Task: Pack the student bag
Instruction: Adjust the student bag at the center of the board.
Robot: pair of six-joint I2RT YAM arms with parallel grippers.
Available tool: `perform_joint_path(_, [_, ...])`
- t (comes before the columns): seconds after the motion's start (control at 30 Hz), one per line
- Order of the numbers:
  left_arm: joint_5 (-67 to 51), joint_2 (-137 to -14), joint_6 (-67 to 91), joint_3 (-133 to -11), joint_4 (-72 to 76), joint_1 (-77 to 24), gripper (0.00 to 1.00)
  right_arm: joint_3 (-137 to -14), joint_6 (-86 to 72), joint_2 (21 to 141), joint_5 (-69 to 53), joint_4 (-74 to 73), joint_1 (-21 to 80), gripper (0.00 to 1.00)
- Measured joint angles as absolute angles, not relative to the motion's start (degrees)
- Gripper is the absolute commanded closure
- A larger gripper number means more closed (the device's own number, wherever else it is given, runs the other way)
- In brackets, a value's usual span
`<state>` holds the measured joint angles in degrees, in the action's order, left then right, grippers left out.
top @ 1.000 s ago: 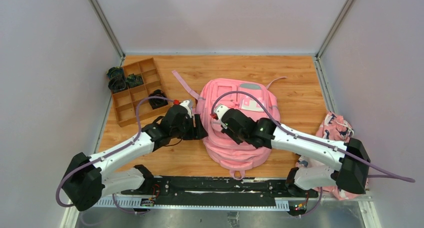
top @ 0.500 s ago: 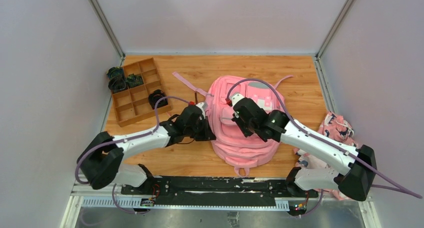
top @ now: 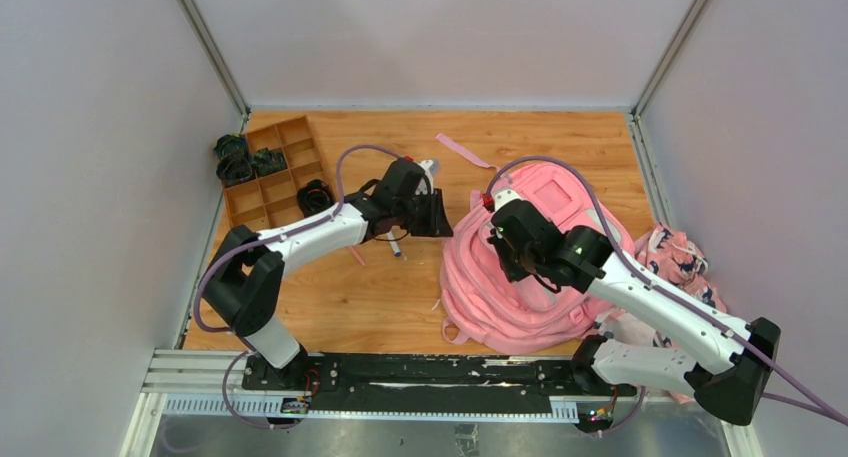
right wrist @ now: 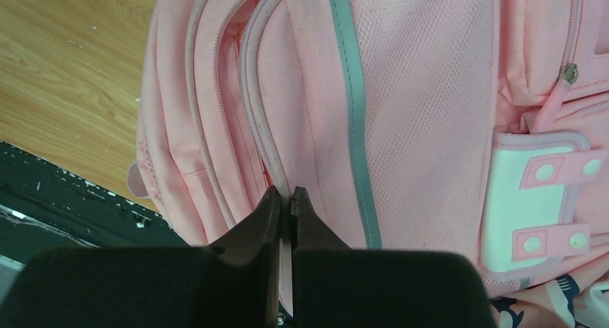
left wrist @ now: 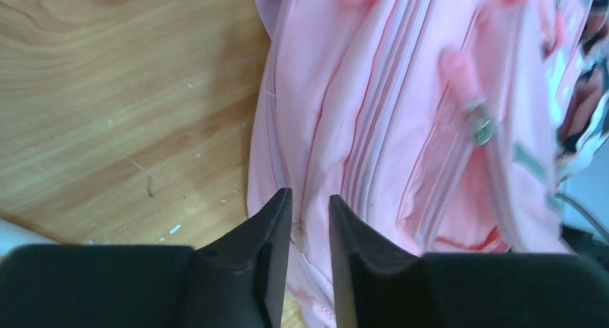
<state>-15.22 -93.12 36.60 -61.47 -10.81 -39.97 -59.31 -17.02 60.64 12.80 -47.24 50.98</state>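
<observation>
From above, the student bag [top: 485,297] is seen lying on the bench's [top: 330,307] right half. At the left wrist, the left end effector [left wrist: 310,220] is narrowly parted, nothing gripped, bag just beyond. At the right wrist, the right end effector [right wrist: 285,206] is pinched on the bag's piped seam.

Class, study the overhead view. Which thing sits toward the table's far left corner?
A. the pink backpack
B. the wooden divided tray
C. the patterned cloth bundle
B: the wooden divided tray sits at the far left, whereas the pink backpack lies right of centre and the patterned cloth bundle is at the right edge.
</observation>
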Motion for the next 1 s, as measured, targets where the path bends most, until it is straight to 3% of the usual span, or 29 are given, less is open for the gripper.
perform_joint_path(0.1, [-14.6, -91.6, 34.8, -62.2, -11.9, -39.2, 0.51, -59.3, -17.9, 60.6, 12.6, -47.8, 51.0, 1.00])
perform_joint_path(0.3, [-9.7, -85.4, 34.2, -59.8, -15.6, -38.6, 0.54, -59.3, -18.4, 60.4, 12.7, -48.2, 50.9, 1.00])
perform_joint_path(0.53, [10.0, -79.2, 38.2, -55.2, -19.4, -38.3, 0.46, -59.3, -18.5, 60.3, 12.7, -48.0, 50.5, 1.00])
perform_joint_path(0.73, [21.5, -92.9, 37.4, -64.4, -22.2, -38.0, 0.45, -59.3, -18.5, 61.4, 12.6, -47.5, 50.4, 1.00])
perform_joint_path(1.0, [25.8, -108.7, 35.7, -75.8, -23.0, -35.8, 0.47, -59.3, -18.4, 61.1, 12.2, -47.5, 50.3, 1.00])
